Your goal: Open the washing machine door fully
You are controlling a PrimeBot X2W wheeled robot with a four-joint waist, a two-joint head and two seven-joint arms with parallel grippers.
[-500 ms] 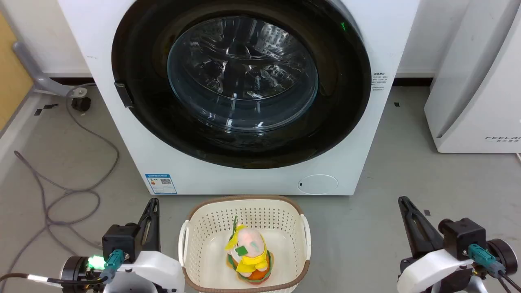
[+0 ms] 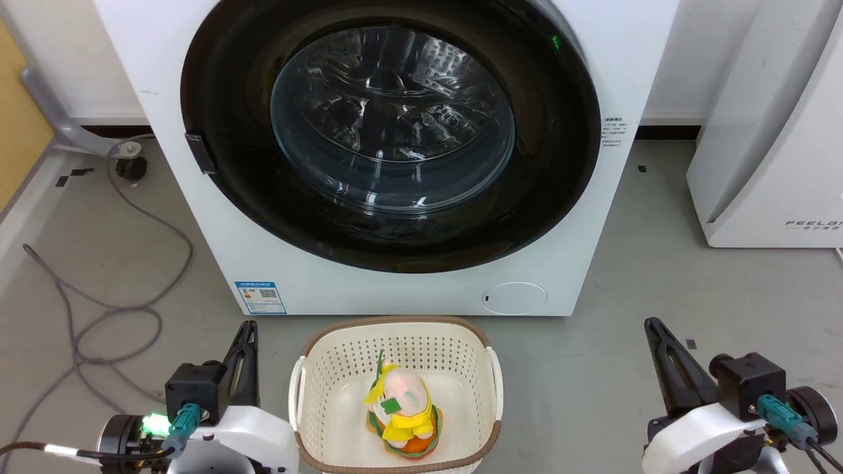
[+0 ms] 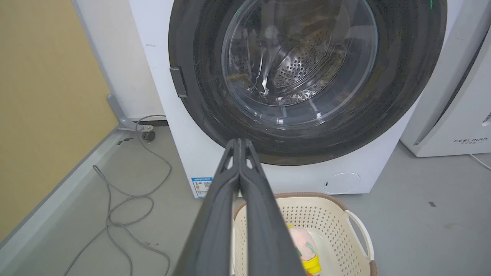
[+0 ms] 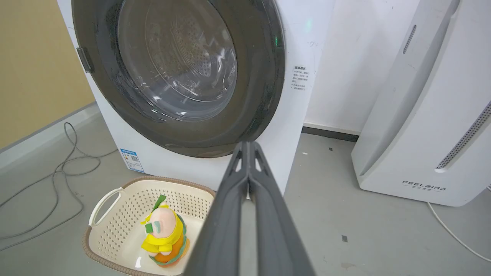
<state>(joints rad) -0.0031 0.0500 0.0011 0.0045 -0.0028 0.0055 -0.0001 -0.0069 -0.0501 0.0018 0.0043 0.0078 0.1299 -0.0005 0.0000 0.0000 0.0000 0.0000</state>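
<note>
Door (image 2: 546, 178) is sitting shut, lying flush against the front of the machine (image 2: 395, 289) and spanning nearly the machine's whole width. Its clear bowl window (image 2: 392, 118) is showing the steel drum inside the machine. A small dark tab (image 2: 199, 153) is sticking out at the left side of the machine's front, on the door's rim, and a green light (image 2: 556, 43) is glowing toward the machine's upper right. Low on the machine's front, a blue sticker (image 2: 260, 297) is showing at the left and a round cap (image 2: 514, 297) at the right. Just in front of the machine, a cream basket (image 2: 395, 322) is standing on the grey floor (image 2: 625, 263), with a yellow plush toy (image 2: 403, 411) sitting inside it. The left gripper (image 2: 249, 327) is hovering in front of the machine's lower left corner, well apart from the machine, its two fingers pressed together and gripping nothing. The right gripper (image 2: 652, 324) is hovering in front of the machine and beyond its right edge, also well apart from it, its fingers likewise closed together on nothing. A grey cable (image 2: 132, 316) is trailing across the floor to the left of the machine, and a white appliance (image 2: 770, 164) is standing to the right of the machine.
</note>
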